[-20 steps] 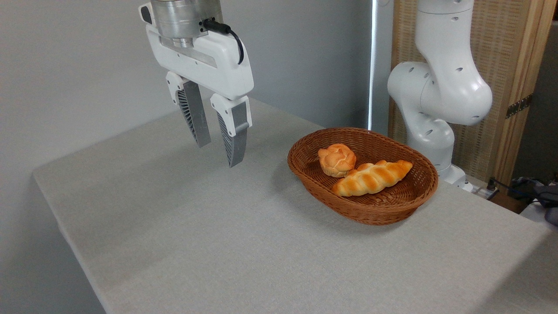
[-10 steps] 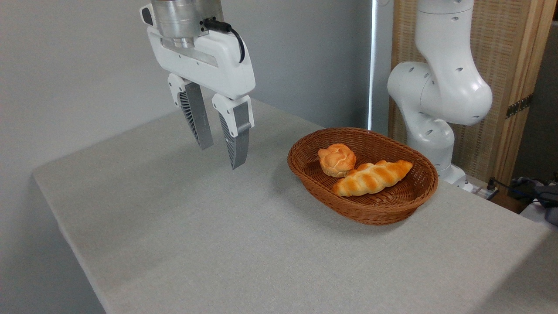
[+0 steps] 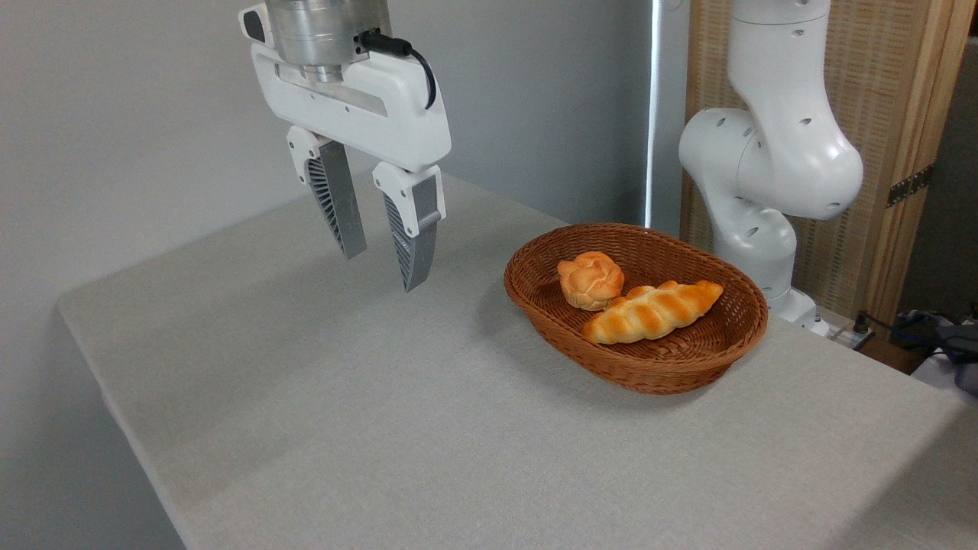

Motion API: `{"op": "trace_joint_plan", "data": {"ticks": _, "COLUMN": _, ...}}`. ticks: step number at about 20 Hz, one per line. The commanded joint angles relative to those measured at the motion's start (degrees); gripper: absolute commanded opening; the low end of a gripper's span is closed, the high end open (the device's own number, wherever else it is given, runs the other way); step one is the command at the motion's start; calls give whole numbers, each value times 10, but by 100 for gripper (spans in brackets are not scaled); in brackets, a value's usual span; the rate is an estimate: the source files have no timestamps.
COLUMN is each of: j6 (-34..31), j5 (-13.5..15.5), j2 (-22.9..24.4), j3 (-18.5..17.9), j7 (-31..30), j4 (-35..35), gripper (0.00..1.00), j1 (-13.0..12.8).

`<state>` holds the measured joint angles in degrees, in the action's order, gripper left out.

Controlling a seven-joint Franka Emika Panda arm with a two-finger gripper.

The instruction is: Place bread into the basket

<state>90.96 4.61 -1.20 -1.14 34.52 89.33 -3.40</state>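
Note:
The bread (image 3: 652, 311), a long golden braided loaf, lies inside the reddish-brown wicker basket (image 3: 535, 305), along its near side. My gripper (image 3: 380, 266) hangs open and empty in the air well to the left of the basket, above the grey table, with its fingers pointing down. Nothing sits between the fingers.
A small round knotted bun (image 3: 589, 279) rests in the basket next to the loaf. The arm's white base (image 3: 768, 168) rises behind the basket at the right. The grey table (image 3: 382, 428) ends at an edge on the left and near side. Cables lie at the far right.
The gripper has shifted very slightly and its fingers stand as wide apart as before. The loaf, bun and basket have not moved.

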Motion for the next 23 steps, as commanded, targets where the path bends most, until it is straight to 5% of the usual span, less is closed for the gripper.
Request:
{"op": "trace_joint_plan", "data": {"ticks": 1, "j6": 9, "j5": 8, "j2": 0, "j3": 0, "j7": -3, "j4": -4, "gripper": 100, "j1": 3}}
{"op": "trace_joint_plan", "data": {"ticks": 5, "j6": 9, "j5": -1, "j2": 0, "j3": 1, "j7": -3, "j4": -4, "gripper": 100, "j1": 3}}
{"op": "trace_joint_plan", "data": {"ticks": 7, "j6": 9, "j5": -32, "j2": 0, "j3": 6, "j7": -3, "j4": -4, "gripper": 100, "j1": 3}}
{"op": "trace_joint_plan", "data": {"ticks": 23, "j6": 9, "j5": -37, "j2": -1, "j3": 7, "j7": -2, "j4": -4, "gripper": 100, "j1": 3}}
